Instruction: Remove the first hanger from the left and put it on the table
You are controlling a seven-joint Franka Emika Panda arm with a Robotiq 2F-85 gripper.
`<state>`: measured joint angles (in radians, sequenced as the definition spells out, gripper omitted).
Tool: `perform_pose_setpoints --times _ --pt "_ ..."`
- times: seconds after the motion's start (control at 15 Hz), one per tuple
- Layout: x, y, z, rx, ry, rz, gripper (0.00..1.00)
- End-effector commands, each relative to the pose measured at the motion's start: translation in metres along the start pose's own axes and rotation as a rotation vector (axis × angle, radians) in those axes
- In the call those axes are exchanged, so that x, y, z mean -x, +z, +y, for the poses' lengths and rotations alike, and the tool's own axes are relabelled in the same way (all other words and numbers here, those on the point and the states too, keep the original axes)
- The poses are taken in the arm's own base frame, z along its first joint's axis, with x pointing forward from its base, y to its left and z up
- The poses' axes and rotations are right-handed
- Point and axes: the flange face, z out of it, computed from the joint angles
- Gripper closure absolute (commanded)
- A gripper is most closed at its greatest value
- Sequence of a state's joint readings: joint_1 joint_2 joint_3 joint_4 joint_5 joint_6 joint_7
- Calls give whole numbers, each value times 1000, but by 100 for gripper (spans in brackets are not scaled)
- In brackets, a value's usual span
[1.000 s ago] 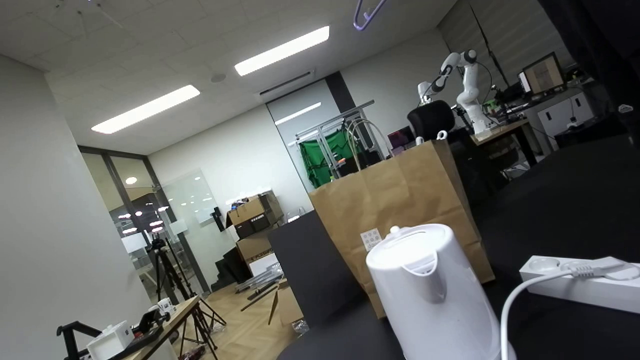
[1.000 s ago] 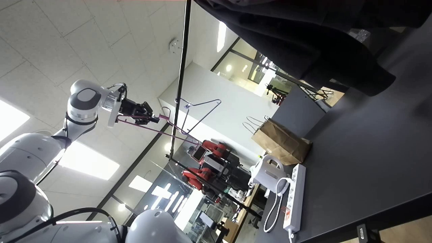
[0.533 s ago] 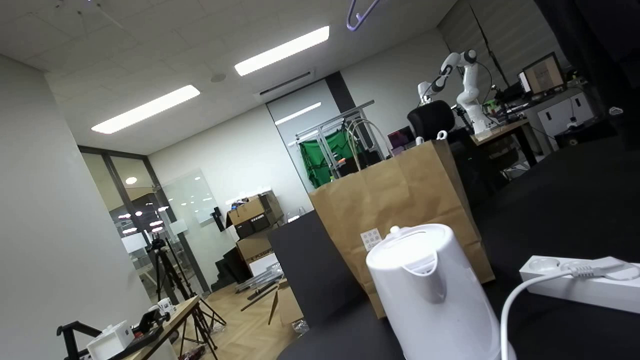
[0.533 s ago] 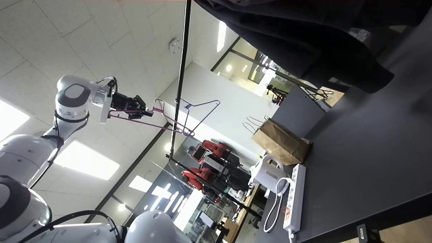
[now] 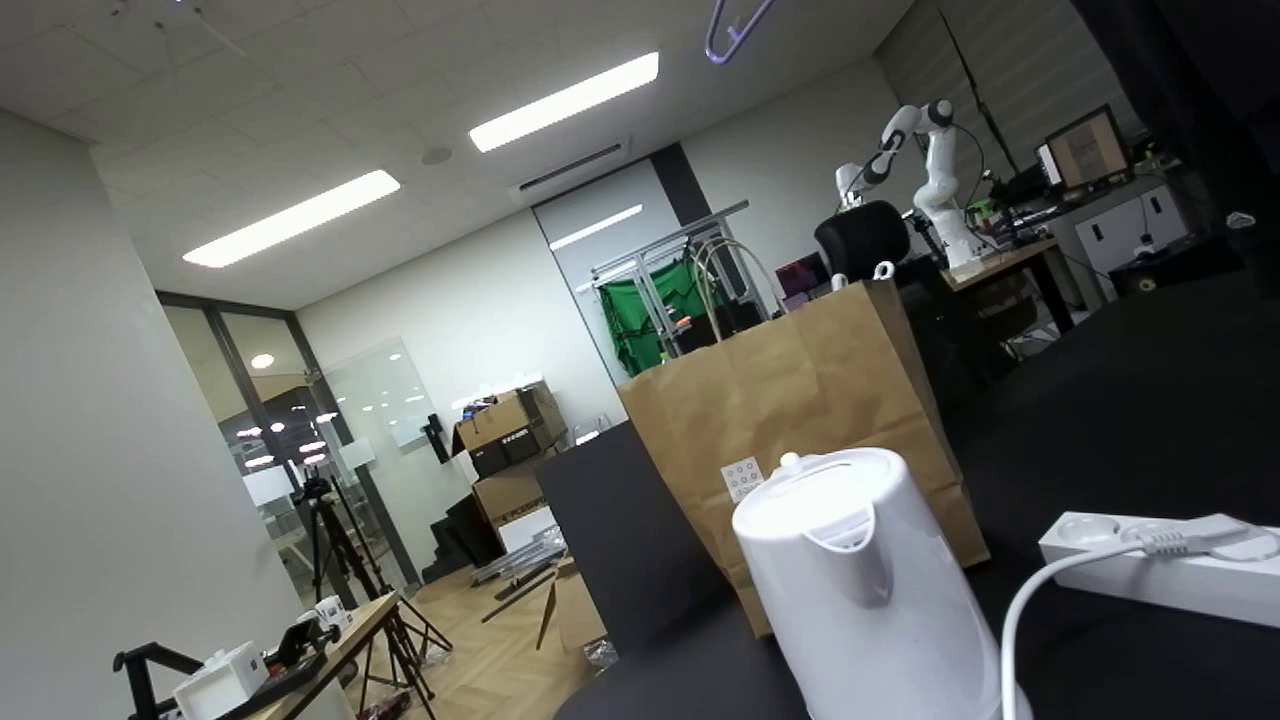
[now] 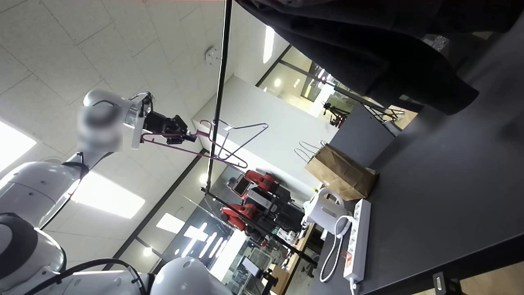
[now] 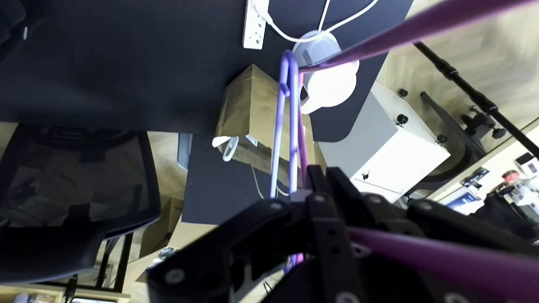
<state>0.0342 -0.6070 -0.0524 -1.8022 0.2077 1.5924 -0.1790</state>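
Note:
The pink-magenta hanger [image 6: 202,133] is held near its neck by my gripper [image 6: 192,137], whose jaws are shut on it. Its hook lies close beside the black rod [image 6: 219,90]; whether it touches the rod I cannot tell. In the wrist view the magenta hanger [image 7: 400,35] runs past the fingertips of my gripper [image 7: 325,170], and another stretch crosses behind the fingers. A purple hanger [image 6: 247,126] hangs on the rod, its bars overlapping the pink one in view. The black table [image 6: 430,172] lies below and to the side. The gripper is outside the frame in an exterior view [image 5: 719,61].
On the table stand a white kettle [image 6: 327,211], a brown paper bag [image 6: 339,170] and a white power strip [image 6: 358,241] with its cord. Dark cloth [image 6: 360,49] hangs from the rod beyond the purple hanger. Close behind the pink hanger in the wrist view is the purple hanger [image 7: 293,126].
The gripper and pink hanger first shifted away from the rod, then came back toward it, a little higher than a second ago. The purple hanger swayed slightly. The grip stayed shut.

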Motion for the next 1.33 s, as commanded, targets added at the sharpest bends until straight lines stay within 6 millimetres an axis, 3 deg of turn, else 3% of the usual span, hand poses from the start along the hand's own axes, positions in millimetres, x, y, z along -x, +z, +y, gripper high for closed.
perform_pose_setpoints --times 0.0,0.6,1.27 --pt "6 33 -11 18 -4 -92 98" --pt "17 84 -43 53 -106 -219 98" --pt "23 162 -25 98 -93 -331 98"
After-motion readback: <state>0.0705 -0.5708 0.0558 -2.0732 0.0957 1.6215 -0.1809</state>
